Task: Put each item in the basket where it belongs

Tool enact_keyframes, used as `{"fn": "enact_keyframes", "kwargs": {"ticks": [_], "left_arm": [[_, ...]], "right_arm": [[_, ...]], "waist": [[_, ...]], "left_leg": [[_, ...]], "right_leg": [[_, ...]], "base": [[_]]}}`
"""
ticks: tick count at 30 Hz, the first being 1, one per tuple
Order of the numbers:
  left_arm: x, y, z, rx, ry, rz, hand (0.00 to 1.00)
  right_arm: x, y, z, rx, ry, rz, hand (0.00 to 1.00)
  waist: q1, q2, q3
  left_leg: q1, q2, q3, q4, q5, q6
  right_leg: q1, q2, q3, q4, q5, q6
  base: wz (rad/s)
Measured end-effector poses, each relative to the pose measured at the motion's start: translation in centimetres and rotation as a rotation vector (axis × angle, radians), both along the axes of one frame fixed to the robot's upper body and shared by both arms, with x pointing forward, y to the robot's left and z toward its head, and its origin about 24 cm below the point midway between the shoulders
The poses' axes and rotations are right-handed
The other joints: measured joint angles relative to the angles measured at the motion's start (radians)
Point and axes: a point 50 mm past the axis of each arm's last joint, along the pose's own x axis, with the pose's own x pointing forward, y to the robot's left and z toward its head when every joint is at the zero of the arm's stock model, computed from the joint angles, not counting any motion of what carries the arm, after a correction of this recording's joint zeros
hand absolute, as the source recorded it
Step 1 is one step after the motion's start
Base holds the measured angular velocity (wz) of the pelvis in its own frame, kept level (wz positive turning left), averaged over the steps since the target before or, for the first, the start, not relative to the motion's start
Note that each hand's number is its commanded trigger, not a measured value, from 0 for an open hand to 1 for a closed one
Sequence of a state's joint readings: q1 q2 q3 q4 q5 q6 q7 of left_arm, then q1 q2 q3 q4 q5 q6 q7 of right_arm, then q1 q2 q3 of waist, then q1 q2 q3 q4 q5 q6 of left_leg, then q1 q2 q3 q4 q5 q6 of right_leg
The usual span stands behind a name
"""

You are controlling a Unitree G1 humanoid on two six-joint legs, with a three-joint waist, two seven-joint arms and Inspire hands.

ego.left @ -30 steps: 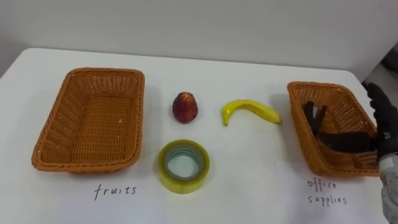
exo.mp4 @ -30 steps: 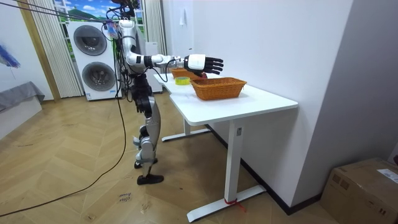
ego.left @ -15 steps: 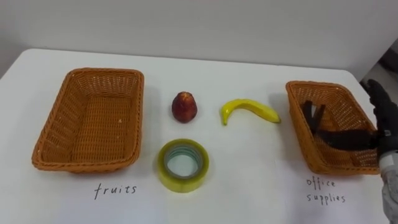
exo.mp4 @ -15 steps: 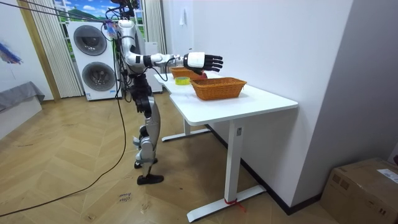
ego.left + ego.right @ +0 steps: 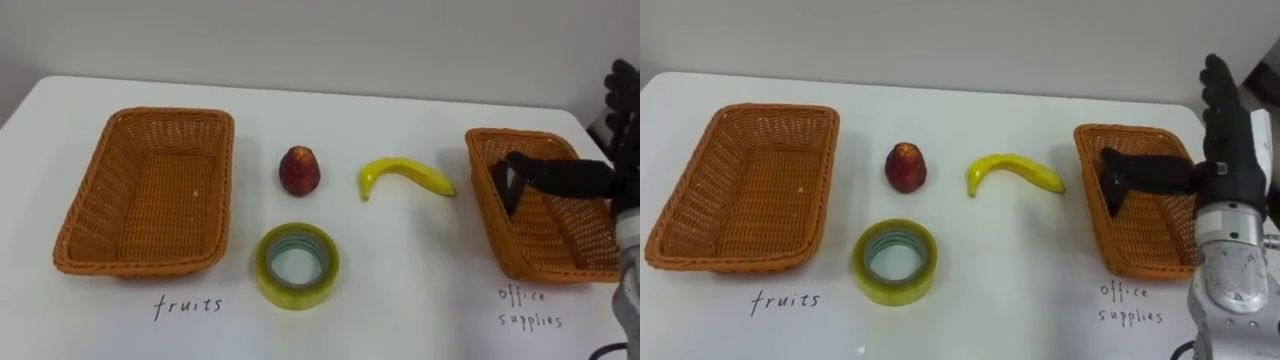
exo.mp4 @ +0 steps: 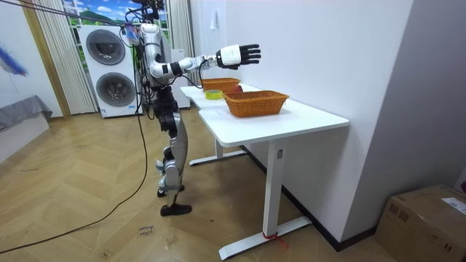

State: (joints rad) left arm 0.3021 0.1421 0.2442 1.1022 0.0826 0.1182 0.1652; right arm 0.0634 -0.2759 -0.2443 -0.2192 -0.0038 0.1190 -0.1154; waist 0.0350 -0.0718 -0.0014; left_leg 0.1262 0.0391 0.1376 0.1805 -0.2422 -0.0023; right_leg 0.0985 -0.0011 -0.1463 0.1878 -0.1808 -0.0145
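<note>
The robot is standing at one long side of the white tabletop [image 5: 420,290], with two washing machines [image 6: 111,69] behind it. It is holding its right robot hand [image 5: 1230,130] up in the air over the right end of the tabletop. The fingers [image 5: 1220,90] are pointing forward and are spread apart. The thumb [image 5: 1150,170] is sticking out sideways above the right basket [image 5: 482,215]. The robot hand is holding nothing. A small dark thing [image 5: 503,195] is lying inside this basket, under the thumb, and I cannot tell what it is.

The left basket [image 5: 160,114] is sitting at the other side of the tabletop. Three things are lying on the tabletop between the two baskets. A red fruit [image 5: 299,171] is sitting near the left basket. A yellow banana [image 5: 405,176] is lying beside it, nearer to the right basket. A roll of tape [image 5: 297,265] is lying flat in front of the red fruit, closer to the robot. These three things are not touching each other or the baskets.
</note>
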Motion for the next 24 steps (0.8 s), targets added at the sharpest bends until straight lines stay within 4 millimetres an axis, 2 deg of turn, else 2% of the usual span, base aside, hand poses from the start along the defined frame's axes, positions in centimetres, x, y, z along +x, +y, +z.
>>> {"fn": "enact_keyframes", "kwargs": {"ticks": [3, 9, 11, 14, 17, 24], "left_arm": [[-0.2, -0.4, -0.1, -0.014, 0.008, -0.01, 0.0], [0.0, -0.5, -0.2, -0.021, 0.004, -0.033, 0.0], [0.6, -0.6, -0.2, -0.023, -0.006, -0.05, 0.0], [1.2, -0.7, -0.3, -0.026, -0.014, -0.073, 0.0], [1.9, -0.8, -0.4, -0.031, -0.024, -0.094, 0.0], [2.4, -1.1, -0.5, -0.041, -0.016, -0.14, 0.0]], "right_arm": [[0.6, 1.4, 1.3, -0.012, -0.058, 0.07, 0.0], [1.8, 3.7, 2.6, -0.017, -0.113, 0.178, 0.0], [2.0, 4.6, 2.4, -0.019, -0.102, 0.225, 0.0], [2.2, 6.2, 1.7, -0.016, -0.061, 0.322, 0.0], [2.7, 7.3, 0.6, -0.011, -0.003, 0.386, 0.0], [3.0, 9.1, -1.3, -0.088, 0.086, 0.442, 0.0]], "waist": [[0.0, 0.013, -0.0003], [0.019, 0.003, -0.001], [0.027, -0.005, -0.0013], [0.048, -0.014, 0.0043], [0.054, -0.026, 0.0095], [0.079, -0.007, 0.0109]], "left_leg": [[-0.004, 0.001, -0.003, 0.0, 0.0, 0.0], [-0.021, 0.0, -0.011, 0.015, 0.001, -0.001], [-0.027, -0.001, -0.019, 0.021, 0.001, -0.001], [-0.026, 0.0, -0.023, 0.024, 0.001, -0.001], [-0.028, -0.001, -0.032, 0.025, 0.001, -0.001], [-0.034, -0.005, -0.043, 0.023, 0.0, 0.001]], "right_leg": [[-0.002, 0.001, -0.004, -0.002, 0.0, 0.0], [-0.01, -0.001, -0.016, -0.005, 0.0, 0.0], [-0.01, -0.002, -0.021, -0.005, 0.0, 0.0], [-0.005, -0.002, -0.022, -0.004, 0.0, 0.0], [-0.002, -0.004, -0.036, -0.002, 0.0, 0.0], [0.001, -0.009, -0.057, -0.002, 0.0, 0.0]], "base": [[0.02], [0.05], [0.1], [0.05], [0.12], [0.06]]}}
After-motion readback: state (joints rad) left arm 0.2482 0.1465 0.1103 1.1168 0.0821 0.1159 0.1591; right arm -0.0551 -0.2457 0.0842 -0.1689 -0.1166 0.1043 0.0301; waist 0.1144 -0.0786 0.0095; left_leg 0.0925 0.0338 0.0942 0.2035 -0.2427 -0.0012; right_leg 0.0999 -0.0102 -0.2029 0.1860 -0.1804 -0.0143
